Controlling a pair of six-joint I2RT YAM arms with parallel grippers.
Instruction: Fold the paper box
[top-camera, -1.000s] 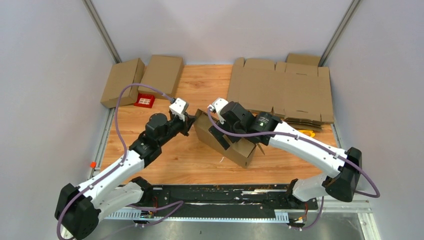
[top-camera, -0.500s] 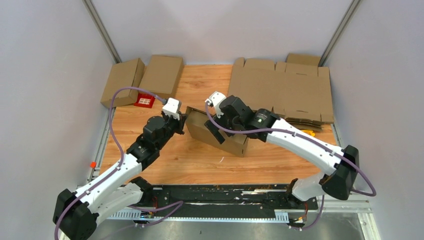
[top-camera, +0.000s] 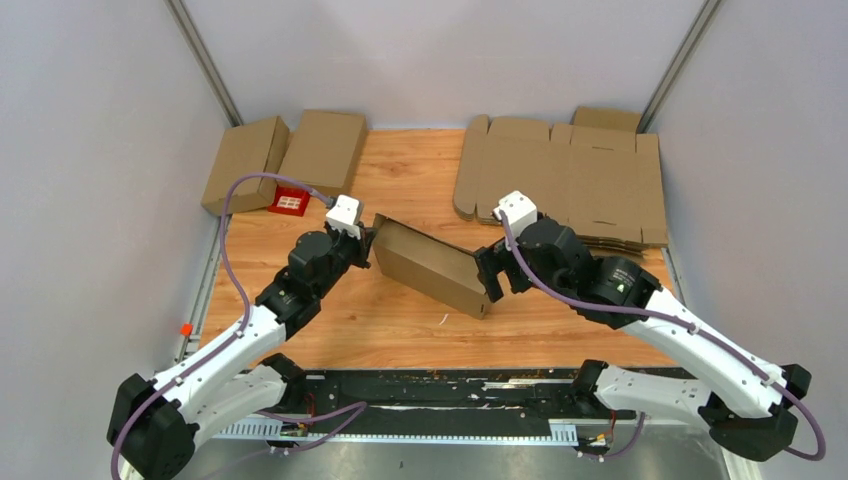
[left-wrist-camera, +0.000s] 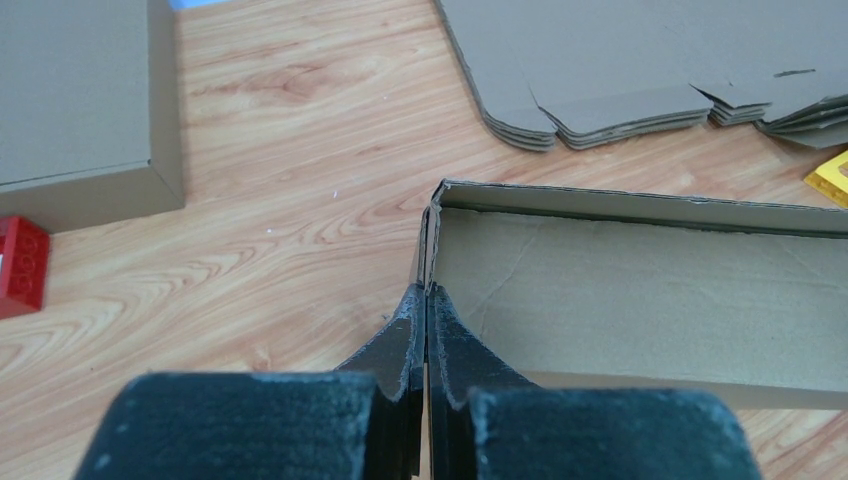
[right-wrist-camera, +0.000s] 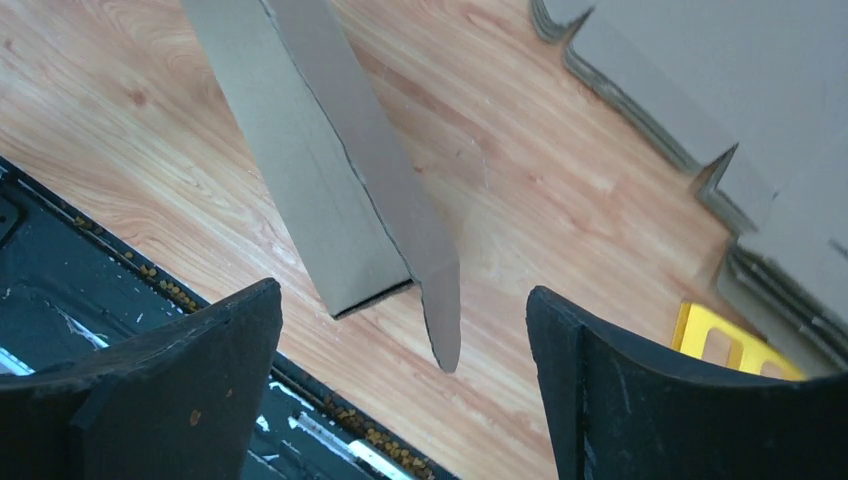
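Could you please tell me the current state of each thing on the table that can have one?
box: partly folded, top open, left end wall pinched.
left gripper: shut on box.
right gripper: open, box's loose end flap between its fingers, ungripped.
blanks: flat, unfolded, stacked.
far-left boxes: closed.

A light wooden surface (top-camera: 410, 165) is enclosed by plain grey walls. At its far right, a stack of flat cardboard blanks (top-camera: 570, 180) is laid, with the notched edges roughly aligned. A yellow block (right-wrist-camera: 730, 345) is seen just beside the near edge of the stack. At the far left, a closed cardboard box (top-camera: 243, 163) is set beside a second closed box (top-camera: 325, 150), and a red block (top-camera: 290, 202) is placed just beside their near edges. A black rail (top-camera: 430, 385) is fixed along the near side.
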